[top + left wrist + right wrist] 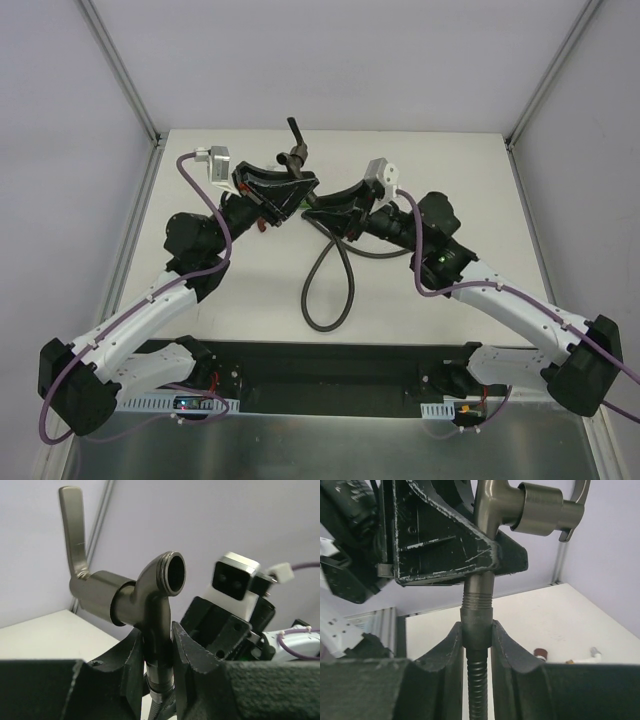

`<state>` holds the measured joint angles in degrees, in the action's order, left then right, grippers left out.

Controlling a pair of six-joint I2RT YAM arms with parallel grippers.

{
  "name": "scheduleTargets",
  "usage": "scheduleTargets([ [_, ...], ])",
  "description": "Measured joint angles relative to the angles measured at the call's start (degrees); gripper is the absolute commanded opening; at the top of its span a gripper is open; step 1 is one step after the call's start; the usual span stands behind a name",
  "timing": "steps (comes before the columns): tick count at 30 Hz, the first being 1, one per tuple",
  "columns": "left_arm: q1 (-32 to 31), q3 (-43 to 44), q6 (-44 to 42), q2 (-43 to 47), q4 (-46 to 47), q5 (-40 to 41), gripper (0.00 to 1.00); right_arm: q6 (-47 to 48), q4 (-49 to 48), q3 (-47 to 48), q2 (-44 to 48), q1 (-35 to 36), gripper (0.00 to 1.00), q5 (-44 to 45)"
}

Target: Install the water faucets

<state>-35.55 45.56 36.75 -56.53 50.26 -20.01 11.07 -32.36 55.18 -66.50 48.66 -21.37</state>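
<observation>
The dull grey-brown metal faucet [145,595] is held upright above the table, its lever handle [72,530] pointing up. It also shows in the top view [295,157] and the right wrist view [540,510]. My left gripper [157,640] is shut on the faucet's stem. Just below it, my right gripper [477,630] is shut on the knurled end nut [477,622] of the dark flexible hose [478,680], which sits at the faucet's threaded end. In the top view both grippers meet at the table's middle back, left [285,190] and right [318,212]. No green faucet shows.
The hose [325,290] hangs down and loops on the white table [450,170] between the arms. A small red-capped piece [540,654] and a white piece [594,653] lie on the table behind my right finger. Grey walls enclose the table.
</observation>
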Motion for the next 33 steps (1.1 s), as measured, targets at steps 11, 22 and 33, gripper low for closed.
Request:
scheduleTargets([
  [11, 0.4, 0.2, -0.2, -3.2, 12.7, -10.9, 0.0, -22.4, -13.5, -0.1, -3.0, -8.4, 0.02, -21.1],
  [22, 1.2, 2.9, -3.0, -4.5, 15.0, -18.6, 0.01, -42.5, -36.9, 0.7, -10.7, -12.7, 0.02, -32.6],
  [33, 0.6, 4.3, -12.4, 0.9, -2.5, -18.1, 0.82, -45.4, -38.1, 1.8, -11.3, -15.6, 0.02, -29.1],
])
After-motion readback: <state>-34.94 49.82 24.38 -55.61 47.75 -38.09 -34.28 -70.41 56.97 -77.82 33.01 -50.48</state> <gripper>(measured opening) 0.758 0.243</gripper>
